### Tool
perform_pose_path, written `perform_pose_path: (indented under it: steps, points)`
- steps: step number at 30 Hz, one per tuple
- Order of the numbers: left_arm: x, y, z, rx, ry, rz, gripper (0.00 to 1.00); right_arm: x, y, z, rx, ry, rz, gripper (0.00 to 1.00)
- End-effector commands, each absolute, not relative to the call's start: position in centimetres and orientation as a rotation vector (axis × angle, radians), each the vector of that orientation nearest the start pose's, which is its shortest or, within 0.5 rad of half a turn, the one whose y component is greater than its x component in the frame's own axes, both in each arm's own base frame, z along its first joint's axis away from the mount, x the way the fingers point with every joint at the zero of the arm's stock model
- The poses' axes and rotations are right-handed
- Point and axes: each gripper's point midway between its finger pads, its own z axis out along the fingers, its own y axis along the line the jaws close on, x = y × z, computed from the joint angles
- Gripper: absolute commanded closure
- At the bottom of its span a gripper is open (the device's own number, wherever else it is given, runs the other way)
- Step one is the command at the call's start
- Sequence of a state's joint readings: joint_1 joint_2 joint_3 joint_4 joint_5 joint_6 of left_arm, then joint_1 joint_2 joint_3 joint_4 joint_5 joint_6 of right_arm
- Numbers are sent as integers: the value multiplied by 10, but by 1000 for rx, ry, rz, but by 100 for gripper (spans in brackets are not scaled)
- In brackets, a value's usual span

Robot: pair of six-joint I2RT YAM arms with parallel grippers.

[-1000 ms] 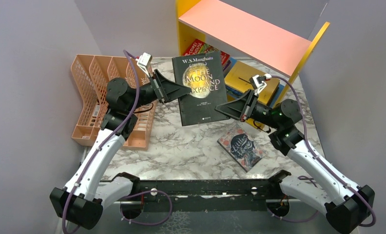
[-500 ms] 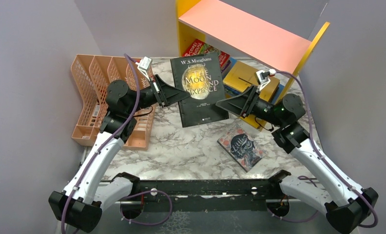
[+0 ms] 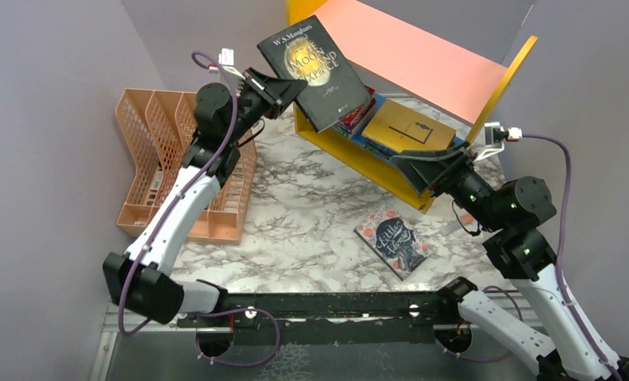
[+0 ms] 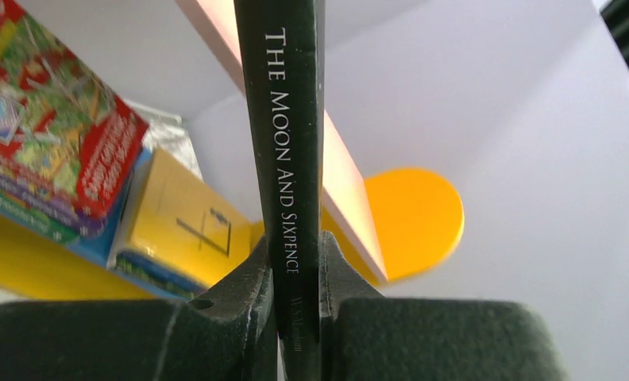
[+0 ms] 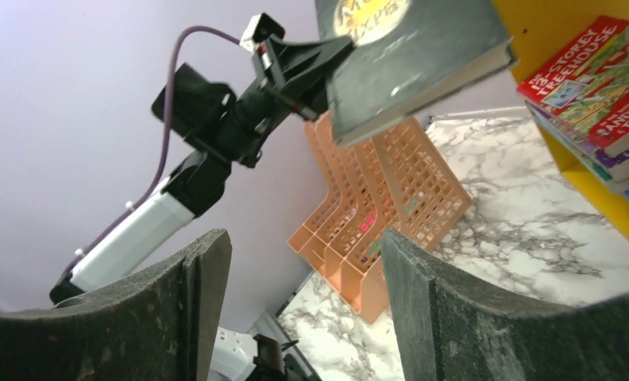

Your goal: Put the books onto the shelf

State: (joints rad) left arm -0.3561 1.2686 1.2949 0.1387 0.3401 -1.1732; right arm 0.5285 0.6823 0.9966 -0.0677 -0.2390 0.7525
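Observation:
My left gripper (image 3: 286, 87) is shut on the lower spine of a dark green-gold book (image 3: 315, 70), "The Moon and Sixpence", held high and tilted in front of the shelf's pink top board (image 3: 410, 55). In the left wrist view the spine (image 4: 283, 143) stands upright between the fingers of that gripper (image 4: 295, 250). My right gripper (image 3: 403, 161) hangs open and holds nothing, high by the shelf's front right. A mustard yellow book (image 3: 410, 127) and Treehouse books (image 3: 353, 117) lie on the lower level. A floral book (image 3: 393, 240) lies flat on the table.
A peach mesh file rack (image 3: 176, 167) stands at the left of the marble table (image 3: 295, 230). The shelf's yellow side panel (image 3: 503, 79) rises at the right. Grey walls close in on both sides.
The right gripper let go of the dark book, opened and drew back to the right. The left arm lifted the book up and back toward the pink top board.

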Motion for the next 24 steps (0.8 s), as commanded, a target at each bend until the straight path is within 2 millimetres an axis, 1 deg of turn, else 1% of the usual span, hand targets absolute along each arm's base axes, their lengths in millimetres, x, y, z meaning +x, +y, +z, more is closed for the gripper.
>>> perform_pose_path:
  steps: [1,3,5,8,11,12,13,15,17,20,24]
  points:
    - [376,-219,555,-418,1191,-1507,100,197,181,437,-51,1434,1132,26]
    - [392,-228,562,-472,1166,-1523,100,193,181,436,-57,1436,1140,26]
    - [407,-238,564,-513,1156,-1546,100,189,182,433,-63,1442,1157,26]
    - [422,-251,571,-560,1124,-1562,100,185,185,426,-73,1454,1188,26]
    - [432,-267,576,-591,1102,-1585,100,185,188,417,-73,1480,1203,26]
    - [439,-272,574,-604,1103,-1593,100,185,189,415,-73,1488,1206,26]
    - [439,-274,578,-606,1093,-1604,100,184,189,414,-75,1493,1212,26]
    - [445,-279,577,-621,1085,-1602,100,183,190,411,-85,1502,1214,26]
    - [450,-281,574,-653,1073,-1576,100,183,190,409,-84,1511,1212,26]
    - [461,-280,564,-709,1066,-1513,100,182,190,407,-82,1519,1210,26]
    - [476,-278,549,-751,1074,-1435,93,181,189,407,-85,1520,1205,26]
